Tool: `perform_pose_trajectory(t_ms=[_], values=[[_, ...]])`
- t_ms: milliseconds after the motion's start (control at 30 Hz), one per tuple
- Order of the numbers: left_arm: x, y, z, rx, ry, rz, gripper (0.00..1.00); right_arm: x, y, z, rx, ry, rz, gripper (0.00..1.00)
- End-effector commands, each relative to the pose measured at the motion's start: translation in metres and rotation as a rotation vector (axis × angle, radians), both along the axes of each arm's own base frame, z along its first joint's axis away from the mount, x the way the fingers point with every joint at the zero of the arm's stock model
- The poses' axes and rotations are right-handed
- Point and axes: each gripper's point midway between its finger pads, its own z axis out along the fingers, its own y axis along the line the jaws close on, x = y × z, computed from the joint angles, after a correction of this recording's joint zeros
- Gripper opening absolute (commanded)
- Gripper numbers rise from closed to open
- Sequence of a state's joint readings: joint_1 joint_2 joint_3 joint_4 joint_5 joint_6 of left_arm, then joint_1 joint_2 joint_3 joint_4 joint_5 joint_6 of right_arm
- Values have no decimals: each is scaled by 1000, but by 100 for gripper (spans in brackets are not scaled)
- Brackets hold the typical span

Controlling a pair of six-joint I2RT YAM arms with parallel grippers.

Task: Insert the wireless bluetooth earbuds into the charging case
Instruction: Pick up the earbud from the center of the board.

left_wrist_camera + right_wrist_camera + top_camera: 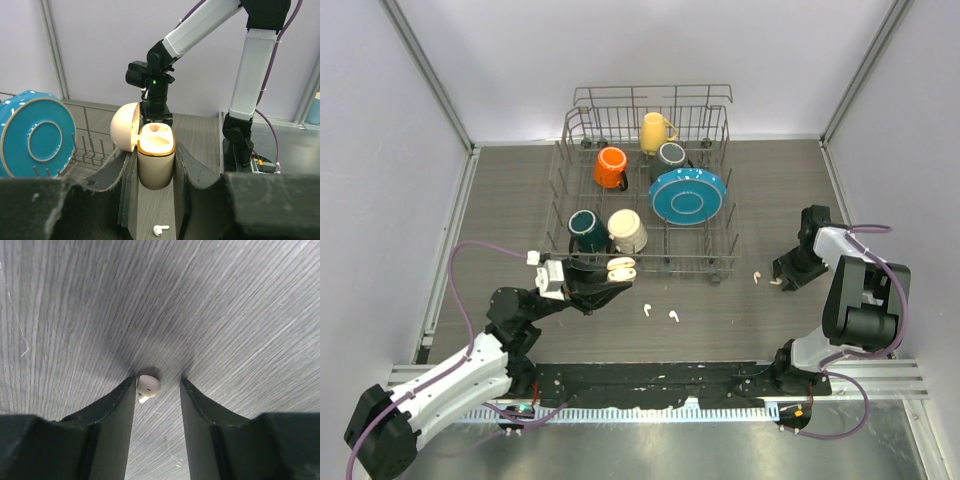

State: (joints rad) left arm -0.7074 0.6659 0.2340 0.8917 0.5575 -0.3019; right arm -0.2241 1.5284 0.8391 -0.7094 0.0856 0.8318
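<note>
My left gripper (156,172) is shut on the cream charging case (156,160), which has a gold rim, and holds it upright above the table with its lid (124,126) hinged open to the left. In the top view the case (620,268) is in front of the rack. Two white earbuds (647,310) (672,315) lie mid-table; one shows below the case (160,230). My right gripper (157,382) is open, tips down on the table astride another earbud (148,386), which touches the left finger. A further earbud (757,277) lies just left of that gripper (782,282).
A wire dish rack (720,265) stands at the back middle, holding an orange mug (610,166), a yellow mug (654,130), a teal mug (586,230), a cream mug (627,230) and a blue plate (687,195). The case is close to the rack's front edge.
</note>
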Motion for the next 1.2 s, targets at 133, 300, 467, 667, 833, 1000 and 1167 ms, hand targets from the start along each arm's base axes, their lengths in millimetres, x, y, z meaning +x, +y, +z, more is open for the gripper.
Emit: perform_pose_trajectory(t_ms=[133, 300, 467, 667, 833, 1000, 1167], values=[[2, 0, 11, -18, -39, 16, 0, -6, -3, -6, -18, 1, 11, 39], [4, 0, 7, -10, -30, 21, 0, -12, -6, -8, -41, 14, 29, 30], [2, 1, 10, -7, -24, 19, 0, -11, -10, -4, -69, -2, 61, 18], [3, 4, 8, -10, -16, 37, 0, -10, -10, 1, -73, -20, 135, 8], [-1, 6, 10, -9, -16, 29, 0, -12, -4, -3, -45, -26, 202, 4], [-3, 8, 7, -11, -10, 28, 0, -16, -9, -3, -76, 6, 278, 1], [-3, 8, 6, 3, -16, 32, 0, -10, -11, 2, -122, 15, 308, 1]])
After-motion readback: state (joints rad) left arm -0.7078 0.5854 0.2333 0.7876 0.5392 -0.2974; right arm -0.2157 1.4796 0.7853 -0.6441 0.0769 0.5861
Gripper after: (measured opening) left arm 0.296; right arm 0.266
